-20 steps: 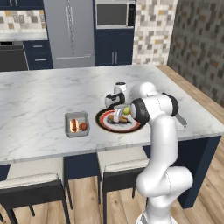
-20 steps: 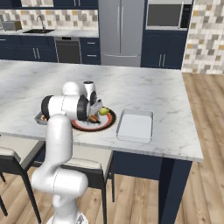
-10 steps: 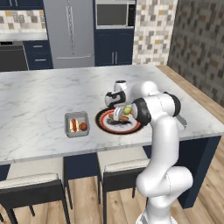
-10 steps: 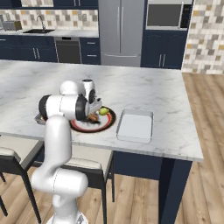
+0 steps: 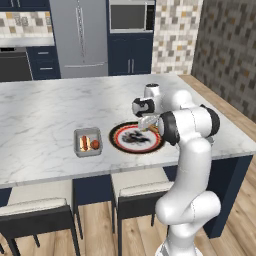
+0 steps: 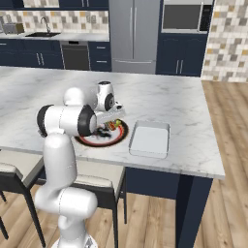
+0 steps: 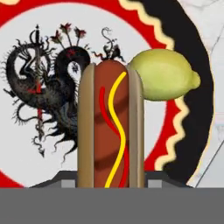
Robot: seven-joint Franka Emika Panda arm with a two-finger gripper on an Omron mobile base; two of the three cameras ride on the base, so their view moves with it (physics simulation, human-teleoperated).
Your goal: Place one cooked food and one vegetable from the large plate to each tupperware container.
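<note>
Hot dog point(image 7: 111, 127) is held above the plate point(image 7: 26, 26), long axis running 12 to 6 in the hand view, its near end between the two finger tips at the bottom edge. Gripper point(image 7: 111, 186) is clenched on the hot dog, one pad on each flank of the bun. Yellow-green piece point(image 7: 162, 74), lemon-shaped, lies on the plate, seen beside the bun at 1 o'clock.

Handling, as a judgement: bun looks soft and light, likely to squash or shed the sausage if squeezed hard; a hold across the short width, on the bun walls, seems right. The grip sits near one end, so the far end may droop or swing while carried. The round piece beside it may roll if nudged.

Grey container point(image 5: 88, 144), at 9 o'clock of the plate in the left base view, holds a sausage point(image 5: 83, 143) and a red piece point(image 5: 94, 144). Pale container point(image 6: 149, 138) sits at 3 o'clock of the plate in the right base view.

Arm is folded, elbow high, forearm reaching over the plate, hand pointing down at its near-right part.
</note>
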